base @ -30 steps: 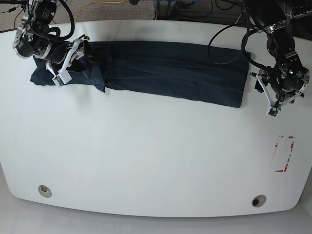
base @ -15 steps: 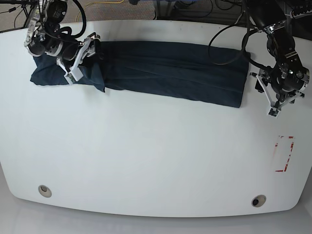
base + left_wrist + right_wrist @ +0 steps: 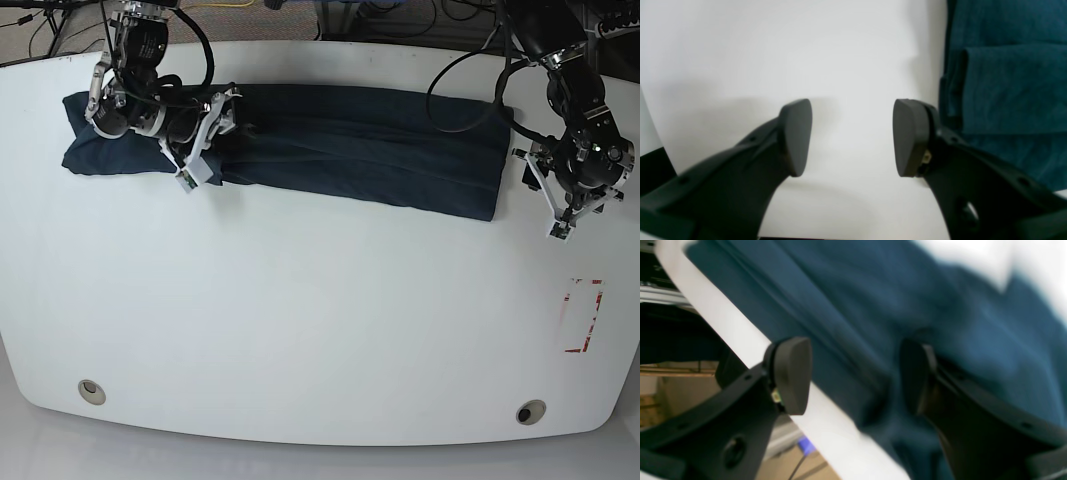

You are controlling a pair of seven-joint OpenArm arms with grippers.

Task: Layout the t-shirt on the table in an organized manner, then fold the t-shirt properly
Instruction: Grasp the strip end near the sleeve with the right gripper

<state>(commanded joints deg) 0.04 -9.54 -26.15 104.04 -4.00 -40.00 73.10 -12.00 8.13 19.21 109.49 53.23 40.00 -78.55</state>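
Both right gripper fingers stood spread, having shifted inward over the t-shirt; left gripper stayed spread over bare table beside the hem. Shirt lay folded lengthwise, dark navy.

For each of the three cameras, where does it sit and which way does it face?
Base: high above, looking down at the table, shirt and both arms.
Left wrist: on the left arm, looking down past its open left claw at bare table, with the shirt's edge beside it.
Right wrist: on the right arm, looking past its open right claw over the shirt at the table's edge.
All three show the shirt.
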